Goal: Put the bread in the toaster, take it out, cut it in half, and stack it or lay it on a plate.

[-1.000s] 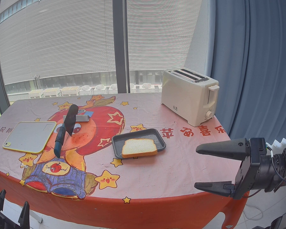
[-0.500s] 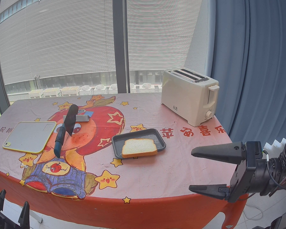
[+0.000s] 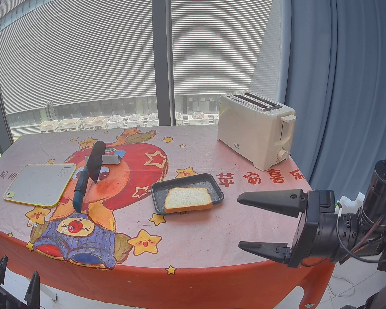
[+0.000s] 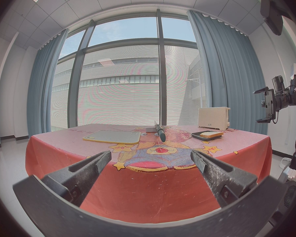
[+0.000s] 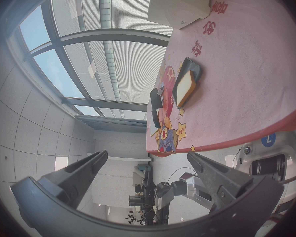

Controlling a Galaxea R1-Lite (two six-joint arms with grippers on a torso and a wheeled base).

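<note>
A slice of bread (image 3: 188, 198) lies on a dark rectangular plate (image 3: 160, 190) near the middle of the table. The cream toaster (image 3: 256, 129) stands at the back right with both slots empty. A knife (image 3: 86, 173) with a blue handle lies left of the plate, its black blade propped on a small holder. My right gripper (image 3: 243, 223) hangs open above the table's front right corner, turned on its side, fingers pointing toward the bread (image 5: 185, 88). My left gripper (image 4: 148, 163) is open, low in front of the table's front edge, with nothing between its fingers.
A white cutting board (image 3: 40, 184) with a yellow rim lies at the left of the table. The table has an orange patterned cloth (image 3: 227, 232). Blue curtains (image 3: 343, 78) hang close behind the toaster on the right. A large window is behind the table.
My right gripper has moved slightly left over the table's front right corner, staying open. Nothing on the table has moved.
</note>
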